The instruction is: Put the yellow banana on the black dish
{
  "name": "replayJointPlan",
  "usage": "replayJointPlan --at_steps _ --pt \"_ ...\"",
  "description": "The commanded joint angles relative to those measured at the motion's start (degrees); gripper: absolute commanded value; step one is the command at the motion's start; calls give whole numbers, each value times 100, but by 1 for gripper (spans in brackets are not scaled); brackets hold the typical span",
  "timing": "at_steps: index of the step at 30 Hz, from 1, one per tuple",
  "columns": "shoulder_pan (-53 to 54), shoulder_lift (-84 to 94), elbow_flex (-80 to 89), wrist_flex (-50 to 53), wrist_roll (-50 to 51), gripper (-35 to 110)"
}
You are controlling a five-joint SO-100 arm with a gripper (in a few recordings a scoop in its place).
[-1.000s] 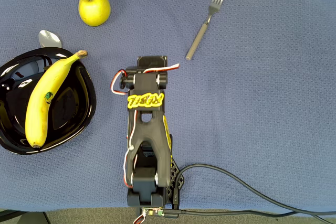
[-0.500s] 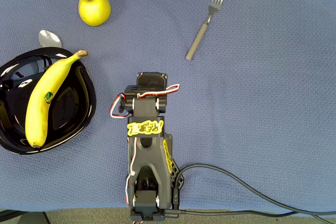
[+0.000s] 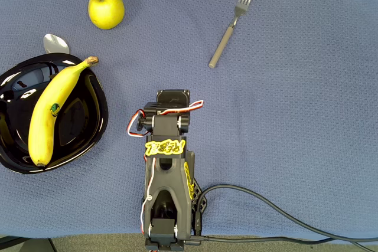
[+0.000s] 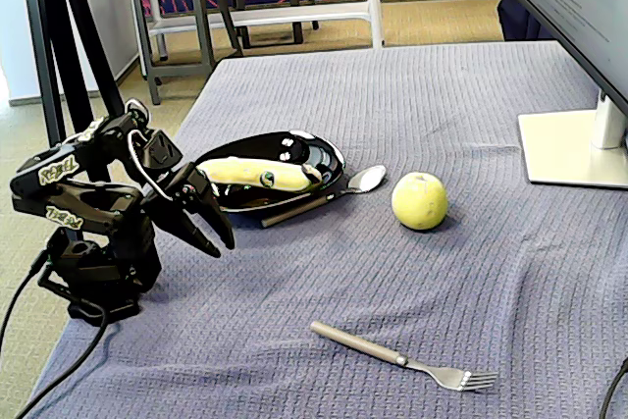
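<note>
One arm on this table, and I see it folded back over its base at the near edge in the fixed view, the gripper [image 4: 208,228] tipped down toward the blue cloth [image 4: 412,125] with nothing in it. Its two dark fingers [image 4: 223,226] stand a little apart — a narrow, empty gap, not clamped on anything. In the overhead view the gripper is tucked under the wrist housing and I cannot read the fingers there.

Near the front right of the fixed view lies a fork [image 4: 402,356], well apart from the rest. Further in sits the round yellow-green apple [image 4: 420,200], and just left of it a spoon [image 4: 324,195] whose handle runs along the rim of the black dish [image 4: 319,149].

The yellow banana [image 3: 53,110] lies inside the black dish, lengthways, its brown stem tip poking just over the rim toward the spoon. I judge the task done as things lie.

If I had to take it up again, I would pinch across the thick middle, near the small dark sticker [image 3: 54,108]. It looks fairly light and firm, with a smooth skin — liable to roll in the jaws, and to bruise under a hard squeeze. The glossy dish may slide on the cloth if nudged.
</note>
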Motion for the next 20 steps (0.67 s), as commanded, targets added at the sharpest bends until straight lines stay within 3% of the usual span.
replayJointPlan --at_steps 1,20 --pt "26 105 -18 -105 0 0" --pt "-246 492 220 -44 141 0"
